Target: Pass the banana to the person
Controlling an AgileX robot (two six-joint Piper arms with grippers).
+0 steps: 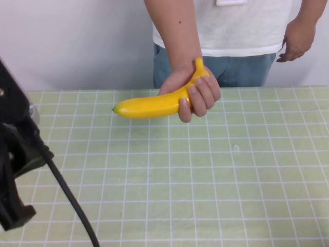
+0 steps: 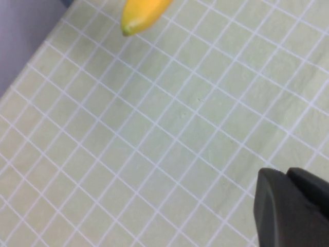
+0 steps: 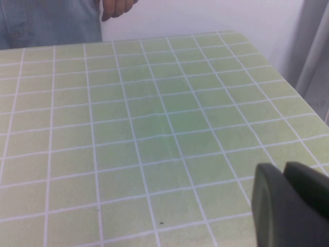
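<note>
The person (image 1: 247, 25) stands behind the far edge of the table in a white T-shirt and blue jeans. Their hand (image 1: 200, 90) grips the stem end of the yellow banana (image 1: 149, 105) and holds it just above the table, tip pointing left. The banana's tip also shows in the left wrist view (image 2: 141, 13). My left gripper (image 2: 287, 172) is shut and empty, well short of the banana; its arm (image 1: 15, 154) is at the table's left edge. My right gripper (image 3: 284, 170) is shut and empty over the table's right part, out of the high view.
A green mat with a white grid (image 1: 205, 180) covers the table. A black cable (image 1: 67, 195) runs from the left arm toward the front edge. The person's other hand (image 1: 298, 38) hangs at their side. A white wall stands behind the table.
</note>
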